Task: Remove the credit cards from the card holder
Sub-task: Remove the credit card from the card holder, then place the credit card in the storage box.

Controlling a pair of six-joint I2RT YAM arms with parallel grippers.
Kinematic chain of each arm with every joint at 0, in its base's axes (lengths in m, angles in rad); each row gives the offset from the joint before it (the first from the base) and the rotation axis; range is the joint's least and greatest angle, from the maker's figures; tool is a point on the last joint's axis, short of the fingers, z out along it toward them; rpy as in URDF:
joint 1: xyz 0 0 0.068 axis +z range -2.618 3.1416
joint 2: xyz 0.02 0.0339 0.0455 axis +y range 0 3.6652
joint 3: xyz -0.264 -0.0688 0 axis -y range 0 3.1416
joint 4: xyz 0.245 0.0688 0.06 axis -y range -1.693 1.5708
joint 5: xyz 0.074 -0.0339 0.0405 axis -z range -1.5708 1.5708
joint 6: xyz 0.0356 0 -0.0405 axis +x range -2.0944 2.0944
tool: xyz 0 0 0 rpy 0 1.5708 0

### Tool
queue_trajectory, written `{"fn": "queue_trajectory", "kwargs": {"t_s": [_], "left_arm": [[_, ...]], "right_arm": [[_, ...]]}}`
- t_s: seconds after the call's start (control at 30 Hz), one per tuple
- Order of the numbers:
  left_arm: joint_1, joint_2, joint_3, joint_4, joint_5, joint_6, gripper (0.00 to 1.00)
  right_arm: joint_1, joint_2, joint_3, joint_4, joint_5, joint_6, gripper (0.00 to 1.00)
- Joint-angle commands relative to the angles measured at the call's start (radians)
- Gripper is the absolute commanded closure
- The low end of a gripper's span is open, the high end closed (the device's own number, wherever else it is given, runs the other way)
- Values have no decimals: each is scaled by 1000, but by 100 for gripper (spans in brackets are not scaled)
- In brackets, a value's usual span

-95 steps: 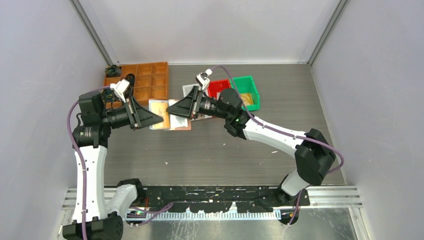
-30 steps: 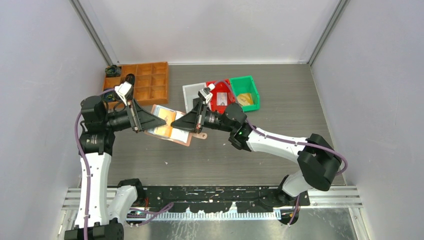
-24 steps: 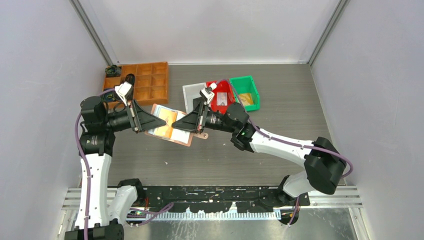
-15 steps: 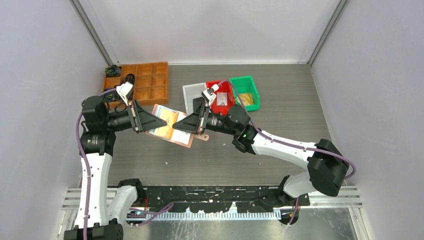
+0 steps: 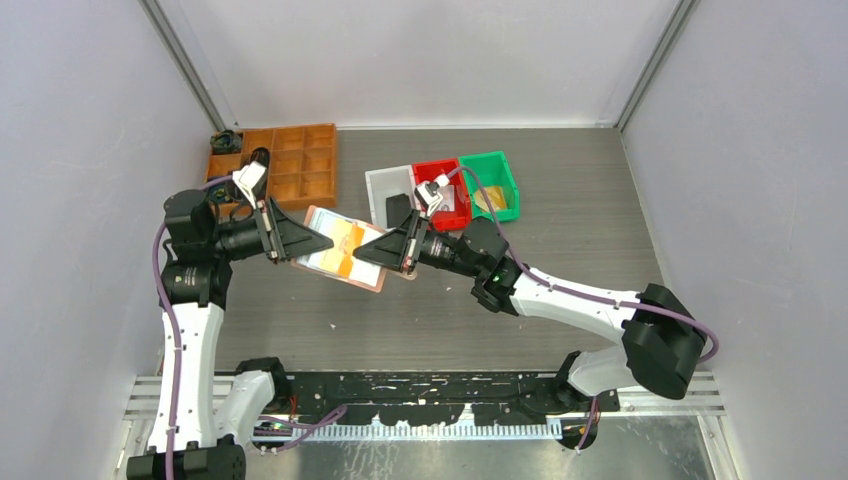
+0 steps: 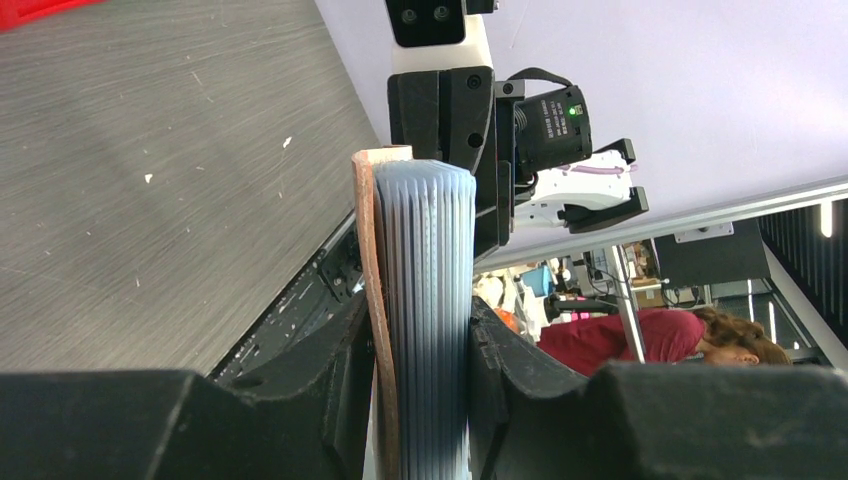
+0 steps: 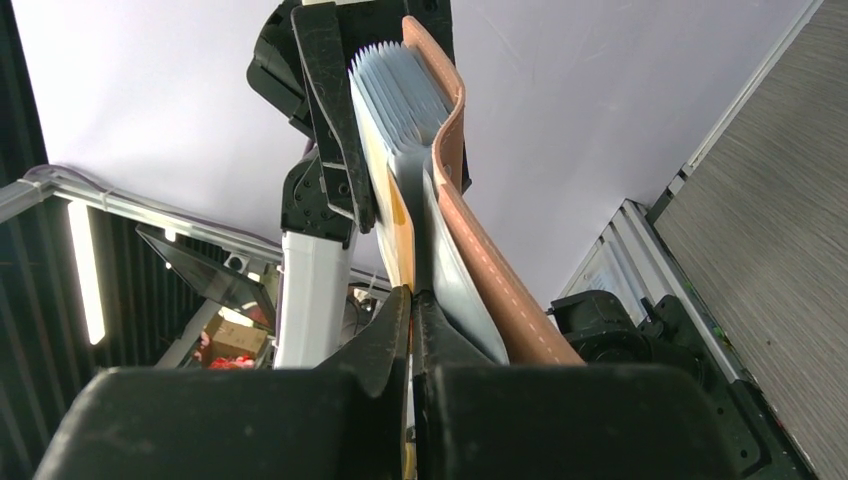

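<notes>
The salmon-pink card holder [image 5: 362, 282] hangs open in the air between both grippers. My left gripper [image 5: 322, 240] is shut on its left end. In the left wrist view the grey slotted pockets [image 6: 425, 280] and the pink cover [image 6: 364, 250] sit edge-on between the fingers [image 6: 505, 360]. My right gripper [image 5: 362, 252] is shut on the edge of a yellowish credit card [image 5: 343, 262] that sticks out of the pockets. In the right wrist view the card [image 7: 400, 235] is pinched at the fingertips [image 7: 388, 335], beside the holder's pink cover [image 7: 480, 270].
A brown compartment tray [image 5: 290, 165] stands at the back left. White [image 5: 380, 185], red [image 5: 447, 172] and green [image 5: 497, 172] bins stand behind the right gripper. The red bin holds a pale card, the green one something yellowish.
The right arm has drawn back to the right with the yellowish card, so more of it shows. The left gripper has kept its hold on the holder, nearly still.
</notes>
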Motion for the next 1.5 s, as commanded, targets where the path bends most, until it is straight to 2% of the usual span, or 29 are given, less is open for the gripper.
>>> {"fn": "queue_trajectory", "kwargs": {"t_s": [0.0,0.03,0.13,0.2,0.27,0.33,0.53,0.8,0.97,1.07,1.17,1.27,1.37,1.47], "left_arm": [[4,-12,58,110,21,-44,82],[3,-12,57,112,17,-44,85],[4,-16,55,114,-1,-42,94],[4,-16,56,114,-8,-44,97],[4,-14,58,116,-8,-44,99],[4,-14,62,117,-5,-44,100],[4,-12,71,118,3,-44,100],[4,11,93,123,-7,-32,100],[4,23,105,120,-13,-14,100],[5,25,120,77,-24,47,100],[5,32,170,-80,-70,221,100],[5,47,219,-249,-154,398,100],[5,62,249,-346,-220,508,100],[5,67,251,-378,-240,549,100]], "right_arm": [[-4,-2,2,45,30,21,95],[-3,2,10,47,29,24,83],[-2,25,26,69,23,49,59],[-2,45,31,110,21,73,51],[0,68,42,133,16,92,49],[-1,89,54,147,11,105,52],[-3,112,66,194,5,137,75],[-40,30,-30,191,19,128,98],[-96,-60,-90,107,-3,94,100],[-160,-118,-79,-22,-68,58,100],[-268,-195,-17,-240,-172,-10,99],[-415,-270,112,-701,-195,-219,100],[-543,-260,270,-1116,-138,-501,99],[-634,-188,385,-1330,-32,-665,99]]}}
